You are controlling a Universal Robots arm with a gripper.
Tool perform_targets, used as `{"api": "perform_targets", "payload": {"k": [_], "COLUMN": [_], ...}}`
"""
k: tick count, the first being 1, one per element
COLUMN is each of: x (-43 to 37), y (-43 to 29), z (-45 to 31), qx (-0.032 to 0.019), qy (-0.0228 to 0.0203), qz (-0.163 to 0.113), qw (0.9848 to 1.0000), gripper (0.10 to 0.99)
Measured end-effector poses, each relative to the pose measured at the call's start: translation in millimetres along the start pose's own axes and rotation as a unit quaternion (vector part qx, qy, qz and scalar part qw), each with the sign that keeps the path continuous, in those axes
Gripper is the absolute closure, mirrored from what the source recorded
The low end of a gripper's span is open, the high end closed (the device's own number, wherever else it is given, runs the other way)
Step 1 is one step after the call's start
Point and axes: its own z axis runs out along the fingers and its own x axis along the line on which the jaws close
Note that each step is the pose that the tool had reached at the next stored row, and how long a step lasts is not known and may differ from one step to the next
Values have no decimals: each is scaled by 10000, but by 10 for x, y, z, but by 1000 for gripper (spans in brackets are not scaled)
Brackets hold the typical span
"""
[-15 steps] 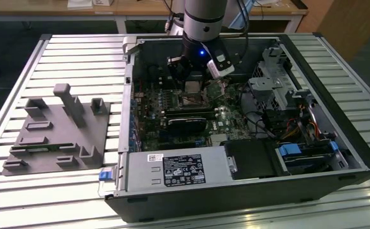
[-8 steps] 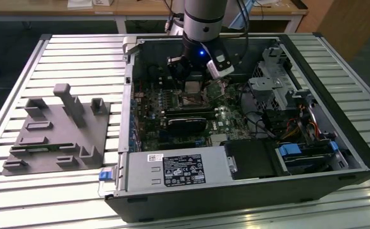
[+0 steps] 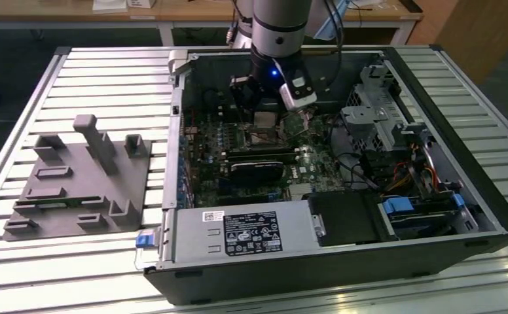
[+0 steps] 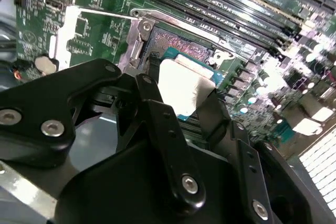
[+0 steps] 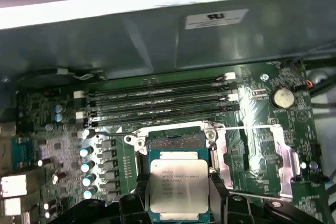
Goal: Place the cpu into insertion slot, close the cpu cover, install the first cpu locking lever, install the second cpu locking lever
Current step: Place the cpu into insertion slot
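My gripper (image 5: 178, 195) is shut on the cpu (image 5: 176, 184), a flat square chip with a silvery-tan top, one black finger (image 5: 140, 195) against each side. The chip hangs tilted just over the insertion slot (image 5: 176, 141), a dark square socket with a silvery rim on the green motherboard. The second wrist view shows the cpu (image 4: 184, 85) between the fingertips (image 4: 153, 85), partly over the insertion slot (image 4: 178, 45). A thin lever wire (image 5: 247, 128) runs beside the socket. In the exterior view the gripper (image 3: 264, 119) is low inside the open computer case. I cannot make out the cpu cover apart from the socket's frame.
Long black memory slots (image 5: 157, 100) lie right behind the socket, with the case wall (image 5: 157, 35) beyond. A coin battery (image 5: 283, 96) sits to one side. A drive cage (image 3: 376, 118), a black box (image 3: 350, 219) and a grey fixture block (image 3: 79, 176) are nearby.
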Motion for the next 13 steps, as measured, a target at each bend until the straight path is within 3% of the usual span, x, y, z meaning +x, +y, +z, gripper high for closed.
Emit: {"api": "perform_targets", "payload": {"k": [6,13], "x": [0,0], "y": [-1,-1], "z": [3,6], "qx": [-8,-16], "qy": [-34,-72], "qz": [393,835], "qw": [9992,9965], "gripper": [549,549]}}
